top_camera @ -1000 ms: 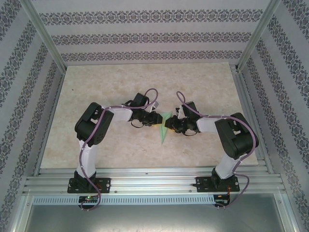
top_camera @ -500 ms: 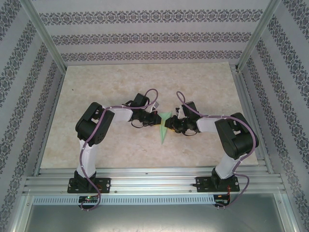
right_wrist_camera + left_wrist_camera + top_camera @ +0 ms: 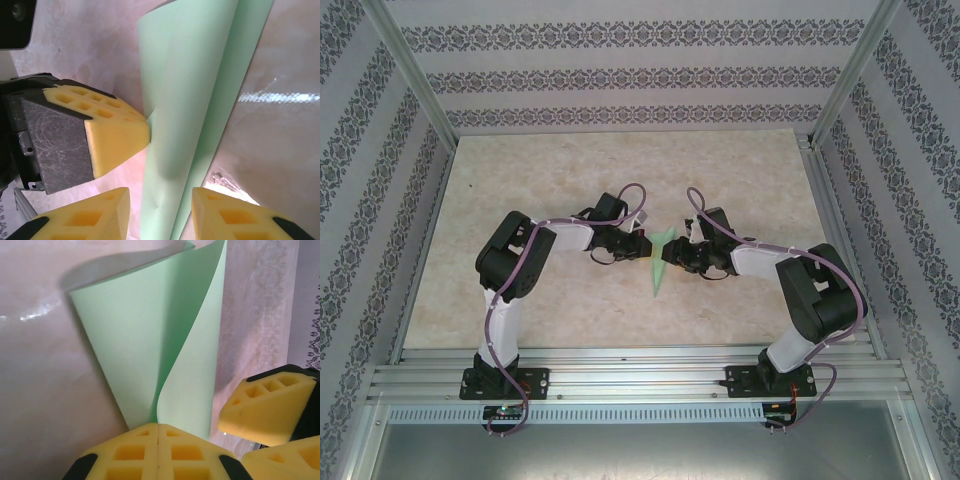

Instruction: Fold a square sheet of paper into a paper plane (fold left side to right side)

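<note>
The square sheet of paper is folded into a slim, pale mint-green paper plane (image 3: 659, 266) lying mid-table with its point towards the near edge. One flap (image 3: 192, 340) curls up off the layer below. My left gripper (image 3: 159, 426) is shut on that flap's lower edge, its pads pressed together; in the right wrist view the left gripper (image 3: 120, 135) touches the paper's left edge. My right gripper (image 3: 161, 199) is open, one finger on each side of the wide end, touching nothing. From above, the left gripper (image 3: 642, 249) and right gripper (image 3: 670, 256) meet at the plane's wide end.
The marble-look table (image 3: 550, 180) is bounded by aluminium rails (image 3: 620, 375) at the near edge and patterned walls (image 3: 620, 75) on three sides. Both forearms converge at mid-table.
The left jaws have closed on the paper flap. The right arm's elbow has swung out to the right and its jaws have widened slightly. The paper has stayed put.
</note>
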